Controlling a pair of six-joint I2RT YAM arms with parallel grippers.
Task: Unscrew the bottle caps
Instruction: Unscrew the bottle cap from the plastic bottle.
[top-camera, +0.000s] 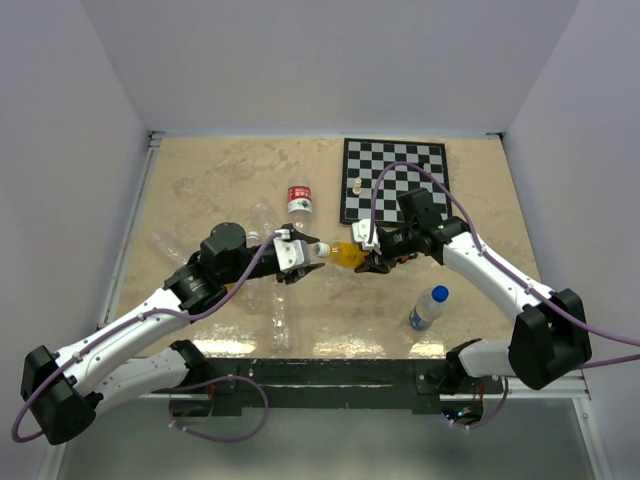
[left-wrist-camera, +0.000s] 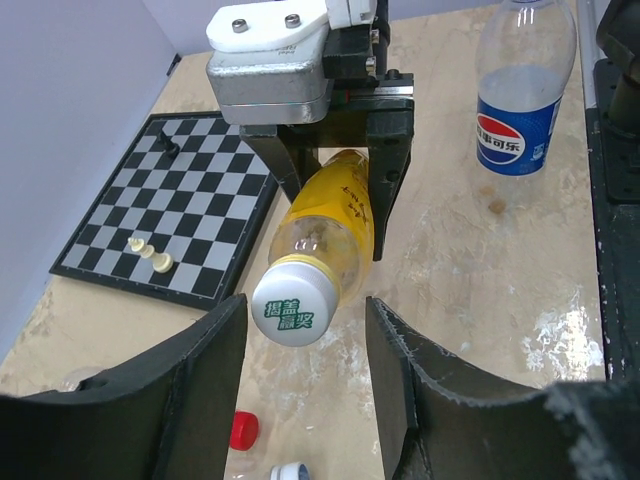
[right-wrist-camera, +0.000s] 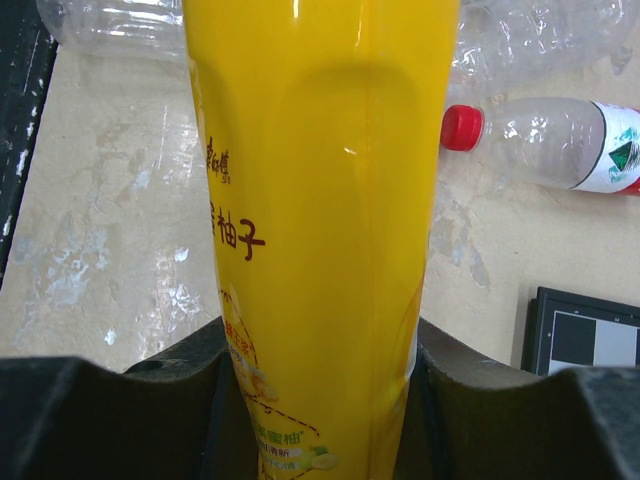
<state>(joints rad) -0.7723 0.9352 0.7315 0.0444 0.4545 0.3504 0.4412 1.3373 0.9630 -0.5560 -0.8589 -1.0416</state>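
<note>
An orange-yellow bottle (top-camera: 347, 255) hangs level above the table between both arms. My right gripper (top-camera: 375, 258) is shut on its body, and the right wrist view shows the yellow bottle (right-wrist-camera: 320, 230) pinched between both fingers (right-wrist-camera: 170, 385). Its white cap (left-wrist-camera: 292, 310), printed with green characters, points at my left gripper (left-wrist-camera: 305, 325). That gripper is open: the cap sits between the fingertips, near the left finger (left-wrist-camera: 190, 390), with a clear gap to the right one. A clear bottle with a blue label (top-camera: 428, 307) stands at the right, blue cap (top-camera: 439, 293) on.
A chessboard (top-camera: 395, 180) with a few pieces lies at the back right. A red-capped bottle (right-wrist-camera: 560, 140) and several clear unlabelled bottles (top-camera: 270, 215) lie on the table. Bottles with red (left-wrist-camera: 244, 430) and blue-white (left-wrist-camera: 290, 470) caps lie under my left gripper.
</note>
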